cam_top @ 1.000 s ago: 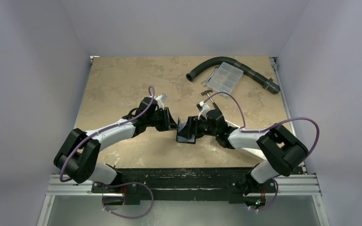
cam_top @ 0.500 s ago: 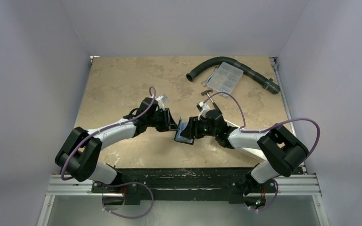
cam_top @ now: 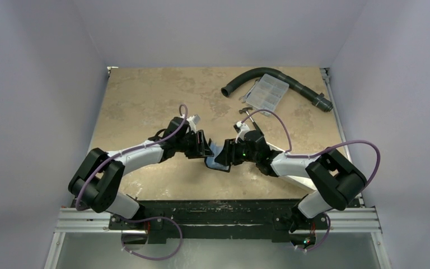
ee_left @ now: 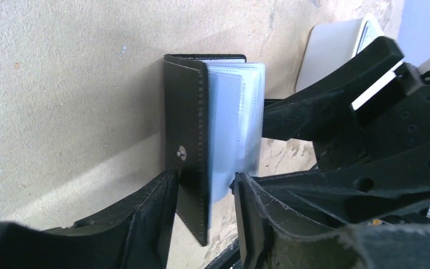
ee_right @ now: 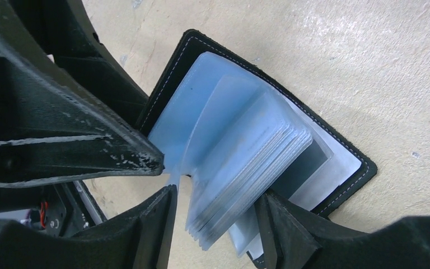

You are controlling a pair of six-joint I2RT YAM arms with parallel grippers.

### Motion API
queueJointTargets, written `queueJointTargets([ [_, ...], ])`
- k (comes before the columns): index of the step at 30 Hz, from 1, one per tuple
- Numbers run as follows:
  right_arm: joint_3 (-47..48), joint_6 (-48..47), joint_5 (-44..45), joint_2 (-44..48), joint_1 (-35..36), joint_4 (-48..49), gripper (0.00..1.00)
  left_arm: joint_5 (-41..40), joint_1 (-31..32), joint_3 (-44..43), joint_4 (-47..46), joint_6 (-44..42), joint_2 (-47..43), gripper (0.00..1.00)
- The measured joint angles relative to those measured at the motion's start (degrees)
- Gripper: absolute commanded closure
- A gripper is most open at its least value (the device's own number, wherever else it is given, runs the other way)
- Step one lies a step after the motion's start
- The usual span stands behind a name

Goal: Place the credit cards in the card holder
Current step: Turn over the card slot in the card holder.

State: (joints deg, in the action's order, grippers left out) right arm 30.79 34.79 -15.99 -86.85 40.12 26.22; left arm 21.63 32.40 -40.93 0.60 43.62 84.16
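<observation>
The black card holder lies open on the table between my two grippers, its pale blue sleeves fanned out. In the left wrist view my left gripper is partly open around the cover flap with the snap and a few sleeves, not yet gripping it. In the right wrist view my right gripper straddles the thick stack of sleeves, with a gap showing beside one finger. The grippers are nearly tip to tip. No loose credit cards are in view.
A black curved hose and a clear compartment box lie at the far right of the table. The table's near edge runs just behind both arms.
The card holder has opened wider, so its blue inside shows. The left gripper has opened wider around the cover flap.
</observation>
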Motion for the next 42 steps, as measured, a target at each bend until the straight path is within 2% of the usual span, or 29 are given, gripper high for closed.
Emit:
queueJointTargets([
  [8,0.04,-1.05,0.24,1.55,0.02,-2.1,0.22,-4.07,0.37,-0.24,4.7,-1.9,2.08,0.66],
  [16,0.13,-4.09,4.24,6.75,0.04,-7.72,0.19,-9.2,0.37,2.1,6.51,-2.73,-1.6,0.69],
  [25,1.38,-5.4,5.07,7.04,0.04,-9.44,0.19,-11.61,0.37,5.46,6.67,-2.73,-3.39,0.8],
  [42,3.72,-3.5,1.84,1.86,2.43,-6.56,0.29,-10.8,0.37,8.66,3.45,-2.27,-3.85,0.88],
])
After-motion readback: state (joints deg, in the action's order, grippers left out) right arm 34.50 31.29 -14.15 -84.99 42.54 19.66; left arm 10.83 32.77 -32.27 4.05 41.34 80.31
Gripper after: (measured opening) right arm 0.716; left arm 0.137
